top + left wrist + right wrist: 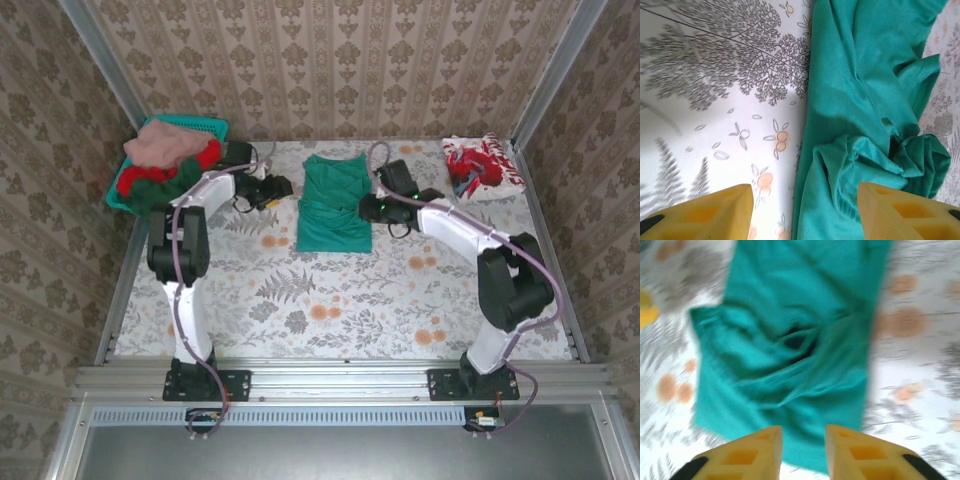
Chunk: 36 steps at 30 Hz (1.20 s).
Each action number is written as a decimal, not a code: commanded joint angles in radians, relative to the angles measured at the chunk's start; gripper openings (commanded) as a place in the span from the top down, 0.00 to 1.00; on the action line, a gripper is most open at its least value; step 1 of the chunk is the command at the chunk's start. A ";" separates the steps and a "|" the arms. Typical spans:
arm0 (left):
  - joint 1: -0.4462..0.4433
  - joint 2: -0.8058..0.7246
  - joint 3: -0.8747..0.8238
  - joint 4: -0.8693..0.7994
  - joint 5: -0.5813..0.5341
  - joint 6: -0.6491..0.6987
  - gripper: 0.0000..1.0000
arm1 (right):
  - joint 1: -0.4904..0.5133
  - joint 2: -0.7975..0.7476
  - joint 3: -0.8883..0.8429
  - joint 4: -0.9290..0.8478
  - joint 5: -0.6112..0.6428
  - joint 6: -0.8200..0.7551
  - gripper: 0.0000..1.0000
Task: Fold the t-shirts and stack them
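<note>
- Teal-green t-shirt [335, 205]: lies on the far middle of the table [300, 290], on a floral cloth, between the two grippers. It forms a long narrow panel running from near to far, with both sides turned in. The cloth is plain and slightly shiny.
- Surface of the shirt: in the left wrist view the shirt [855, 100] has one straight folded edge against the tablecloth, and a bunched knot of creases on its other side. In the blurred right wrist view the shirt [795, 340] shows slanting wrinkles around a dark hollow at mid-panel.
- Left gripper [272, 190]: just beside the shirt's left edge. Its yellow fingers [801, 190] are spread wide, one over bare tablecloth and one over the shirt, holding nothing.
- Right gripper [385, 190]: at the shirt's right edge. Its fingers [804, 430] are parted by a narrow gap above the hem, with no cloth seen pinched.
- Red-and-white patterned shirt [482, 165]: lies folded at the far right corner, well apart from the teal one.
- Teal mesh basket [215, 125]: far left corner, heaped with a salmon-pink shirt [165, 142], a red shirt [205, 158] and a dark green shirt [160, 192].
</note>
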<state>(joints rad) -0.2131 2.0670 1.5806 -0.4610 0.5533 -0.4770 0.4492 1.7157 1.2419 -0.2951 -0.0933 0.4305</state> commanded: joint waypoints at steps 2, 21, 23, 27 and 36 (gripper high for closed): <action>0.001 -0.172 -0.158 0.096 -0.012 0.015 0.40 | 0.106 0.088 -0.053 0.054 -0.038 -0.054 0.82; -0.065 -0.352 -0.503 0.245 -0.090 0.012 0.37 | 0.050 0.456 0.413 -0.193 0.044 -0.119 0.74; -0.069 -0.342 -0.501 0.246 -0.095 0.011 0.37 | 0.036 0.479 0.447 -0.198 0.048 -0.118 0.74; -0.078 -0.321 -0.486 0.244 -0.093 0.020 0.37 | 0.015 0.495 0.490 -0.157 0.048 -0.119 0.74; -0.126 -0.188 -0.319 0.172 -0.120 0.101 0.37 | -0.033 0.568 0.580 -0.064 0.089 -0.027 0.72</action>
<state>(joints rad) -0.3229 1.8515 1.2037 -0.2607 0.4400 -0.4324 0.4263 2.2562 1.7878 -0.3885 -0.0513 0.3603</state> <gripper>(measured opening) 0.628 0.277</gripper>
